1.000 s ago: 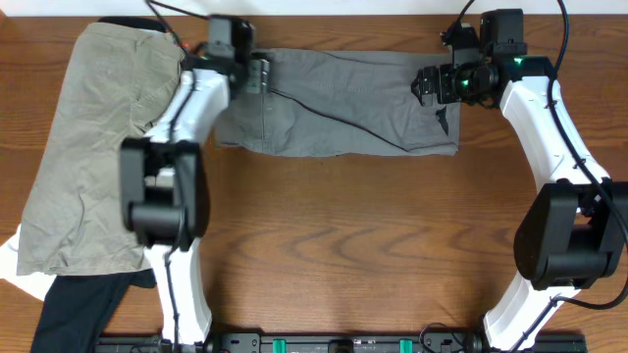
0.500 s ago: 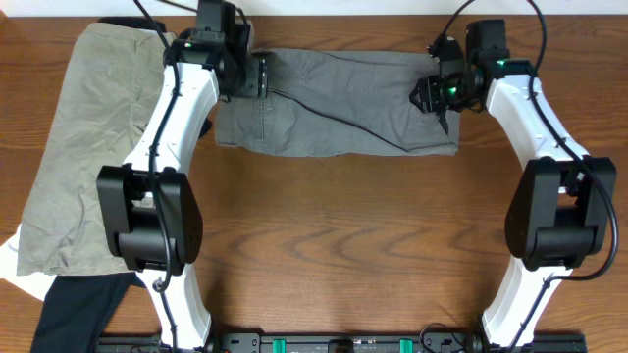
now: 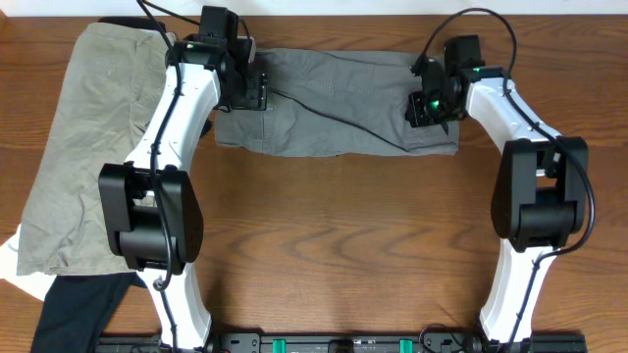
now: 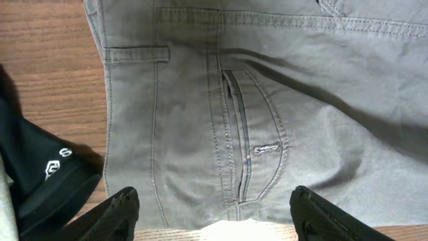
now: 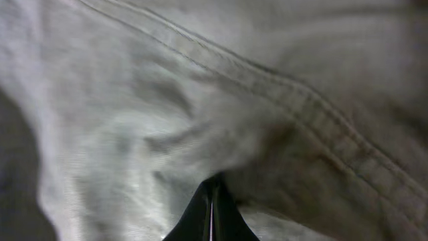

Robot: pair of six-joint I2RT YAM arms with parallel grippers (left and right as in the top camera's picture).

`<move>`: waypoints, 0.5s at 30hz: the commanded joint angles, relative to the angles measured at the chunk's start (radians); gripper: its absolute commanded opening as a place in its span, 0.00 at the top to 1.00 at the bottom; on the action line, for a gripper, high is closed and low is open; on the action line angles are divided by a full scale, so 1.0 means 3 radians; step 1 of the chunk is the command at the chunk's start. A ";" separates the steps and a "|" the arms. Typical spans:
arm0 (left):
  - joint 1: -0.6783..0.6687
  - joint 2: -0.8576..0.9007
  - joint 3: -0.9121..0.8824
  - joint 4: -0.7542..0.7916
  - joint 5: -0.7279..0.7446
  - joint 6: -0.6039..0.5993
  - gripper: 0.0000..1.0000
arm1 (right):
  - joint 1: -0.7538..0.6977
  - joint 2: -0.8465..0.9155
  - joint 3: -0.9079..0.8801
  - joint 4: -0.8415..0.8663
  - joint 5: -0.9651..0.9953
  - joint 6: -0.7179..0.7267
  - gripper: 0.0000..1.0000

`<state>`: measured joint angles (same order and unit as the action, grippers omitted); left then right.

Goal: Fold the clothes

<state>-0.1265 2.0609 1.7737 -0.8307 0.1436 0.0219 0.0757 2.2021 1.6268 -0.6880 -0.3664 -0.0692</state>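
The grey shorts (image 3: 334, 103) lie flat along the far edge of the table, folded into a long strip. My left gripper (image 3: 257, 88) hovers over their left end, open. In the left wrist view its two fingertips (image 4: 122, 206) stand wide apart well above the cloth, at the shorts' edge by a stitched pocket (image 4: 251, 134). My right gripper (image 3: 420, 106) is down on the shorts' right end. In the right wrist view it (image 5: 212, 191) is shut, with a fold of the grey fabric (image 5: 134, 134) bunched at its tips.
A paler khaki garment (image 3: 88, 147) lies spread at the left of the wooden table (image 3: 343, 226), with a black garment (image 3: 74, 309) and a white piece (image 3: 10, 265) at its near end. Something black with a white logo (image 4: 40, 167) lies beside the shorts' left edge.
The right gripper has gone from wide open to shut and has moved left and down onto the shorts' right end. The left gripper has shifted only slightly.
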 commanded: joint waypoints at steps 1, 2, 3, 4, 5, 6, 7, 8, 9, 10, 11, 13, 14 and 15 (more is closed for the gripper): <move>-0.0003 -0.0010 0.0000 -0.0027 0.0020 -0.0033 0.26 | -0.0064 0.0020 0.0039 -0.0103 0.0075 0.0041 0.99; -0.0003 -0.0020 0.0000 -0.0048 0.0019 -0.0046 0.26 | -0.0079 0.0020 0.0039 -0.0160 0.0121 0.0041 0.99; -0.0003 -0.0041 0.0003 -0.0084 0.0019 -0.0060 0.26 | -0.0098 0.0020 0.0037 -0.0239 0.0193 0.0041 0.99; -0.0003 -0.0062 0.0005 -0.0112 0.0019 -0.0058 0.26 | -0.0114 0.0020 0.0023 -0.0301 0.0262 0.0041 0.99; -0.0003 -0.0090 0.0011 -0.0137 0.0018 -0.0056 0.25 | -0.0131 0.0020 0.0006 -0.0352 0.0314 0.0041 0.99; -0.0003 -0.0117 0.0014 -0.0151 0.0018 -0.0056 0.25 | -0.0154 0.0020 -0.0011 -0.0420 0.0357 0.0042 0.99; -0.0003 -0.0159 0.0017 -0.0168 0.0018 -0.0056 0.25 | -0.0177 0.0020 -0.0020 -0.0487 0.0381 0.0042 0.99; -0.0003 -0.0191 0.0017 -0.0173 0.0018 -0.0056 0.25 | -0.0206 0.0020 -0.0028 -0.0567 0.0408 0.0041 0.99; -0.0003 -0.0233 0.0017 -0.0183 0.0019 -0.0057 0.25 | -0.0237 0.0020 -0.0038 -0.0629 0.0432 0.0042 0.99; -0.0003 -0.0276 0.0017 -0.0188 0.0019 -0.0057 0.25 | -0.0276 0.0020 -0.0041 -0.0698 0.0437 0.0041 0.99; -0.0003 -0.0308 0.0017 -0.0197 0.0019 -0.0058 0.25 | -0.0313 0.0020 -0.0041 -0.0752 0.0436 0.0041 0.98; -0.0004 -0.0371 0.0017 -0.0219 0.0020 -0.0058 0.25 | -0.0398 0.0020 -0.0041 -0.0844 0.0436 0.0031 0.98; -0.0004 -0.0392 0.0017 -0.0233 0.0020 -0.0058 0.25 | -0.0434 0.0019 -0.0041 -0.0874 0.0435 0.0005 0.98; -0.0004 -0.0407 0.0017 -0.0248 0.0020 -0.0058 0.25 | -0.0474 0.0018 -0.0041 -0.0896 0.0435 -0.0032 0.99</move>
<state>-0.1265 1.9892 1.7737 -0.8940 0.1478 0.0181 -0.0269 2.2028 1.6245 -0.9398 -0.2707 -0.0631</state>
